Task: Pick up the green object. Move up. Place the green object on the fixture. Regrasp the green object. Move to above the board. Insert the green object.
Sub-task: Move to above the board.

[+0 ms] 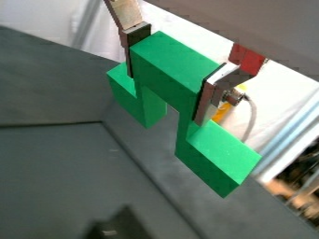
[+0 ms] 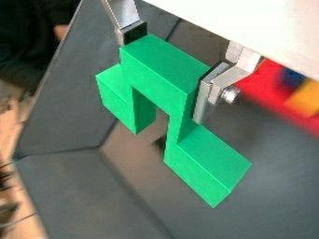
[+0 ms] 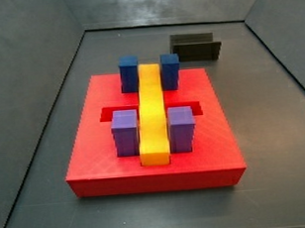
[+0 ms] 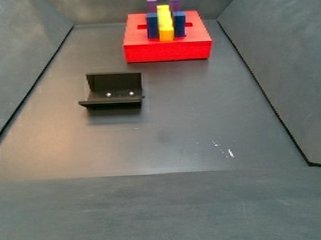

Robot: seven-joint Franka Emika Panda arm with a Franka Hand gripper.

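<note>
In both wrist views my gripper (image 1: 171, 78) (image 2: 167, 71) is shut on the raised centre of the green object (image 1: 214, 155) (image 2: 200, 163). One silver finger (image 1: 130, 51) presses each side. The two lower wings and the notch hang below the jaws, well above the dark floor. Neither side view shows the gripper or the green object. The black L-shaped fixture (image 3: 197, 48) (image 4: 112, 91) stands bare on the floor. The red board (image 3: 99, 155) (image 4: 167, 50) lies apart from the fixture.
On the board lie a long yellow bar (image 3: 152, 111) (image 4: 163, 22), two blue blocks (image 3: 129, 73) and two purple blocks (image 3: 125, 133). Grey walls slope up round the dark floor (image 4: 191, 141). A blurred patch of red, blue and yellow (image 2: 286, 89) shows past one finger.
</note>
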